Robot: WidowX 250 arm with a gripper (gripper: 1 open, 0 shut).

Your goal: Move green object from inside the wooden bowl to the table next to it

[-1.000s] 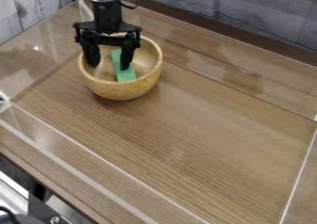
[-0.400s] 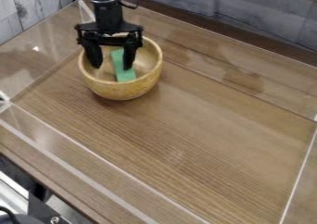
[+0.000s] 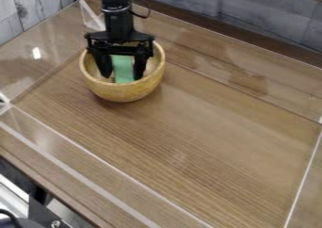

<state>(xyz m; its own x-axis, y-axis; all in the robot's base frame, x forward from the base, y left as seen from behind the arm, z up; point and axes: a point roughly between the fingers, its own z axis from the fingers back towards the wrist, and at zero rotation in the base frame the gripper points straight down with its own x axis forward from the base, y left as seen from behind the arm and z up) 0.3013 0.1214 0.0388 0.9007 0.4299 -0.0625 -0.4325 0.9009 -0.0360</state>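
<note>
The wooden bowl (image 3: 122,89) sits at the back left of the table (image 3: 201,128). Inside it the green object (image 3: 122,68) lies on the bottom near the centre. My black gripper (image 3: 122,64) hangs straight down into the bowl, open, with one finger on each side of the green object. The fingertips reach below the bowl's rim. I cannot tell whether the fingers touch the block.
Clear plastic walls (image 3: 75,180) run along the table's edges at the front, left and right. A grey plank wall (image 3: 251,10) stands behind the table. Bare wood-grain surface lies to the right of the bowl and in front of it.
The gripper has shifted slightly right and lowered deeper into the bowl, now straddling the green object. The block has turned slightly, and the bowl has not moved.
</note>
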